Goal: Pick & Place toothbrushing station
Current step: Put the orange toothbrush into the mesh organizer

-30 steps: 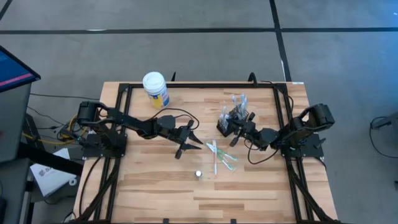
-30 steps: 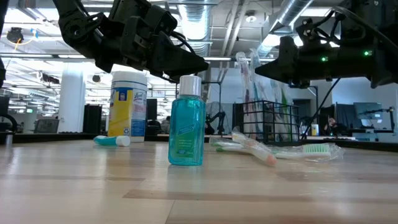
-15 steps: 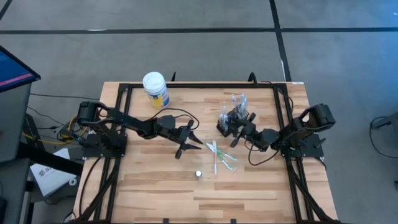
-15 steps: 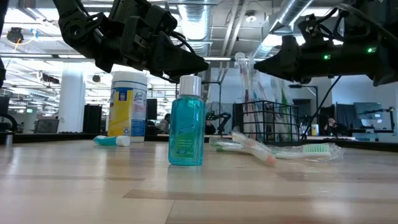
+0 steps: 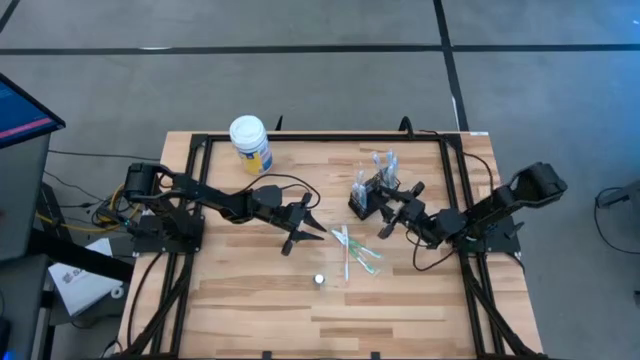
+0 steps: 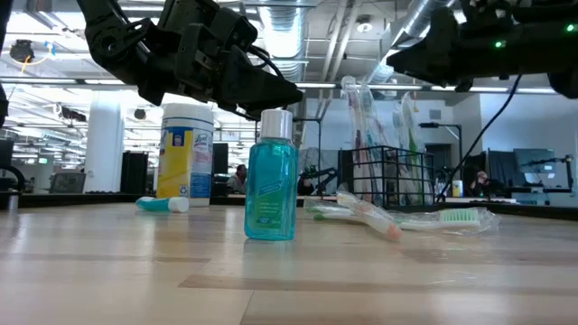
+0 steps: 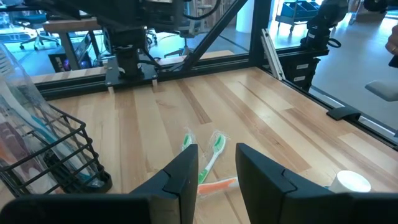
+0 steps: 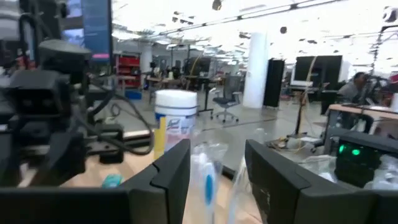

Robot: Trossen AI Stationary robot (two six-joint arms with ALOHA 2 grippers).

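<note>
no text, brand, number or sign can be read anywhere. the white-lidded jar (image 6: 186, 153) has a yellow and blue label with print on it, but the letters are too small and soft to make out, both in the low view and past the right arm's fingers (image 8: 176, 116). the teal bottle (image 6: 271, 176) has a panel of fine print on its front, also unreadable. the wrapped toothbrushes (image 6: 397, 219) on the table show no legible marking. signs in the room behind are only blurs
</note>
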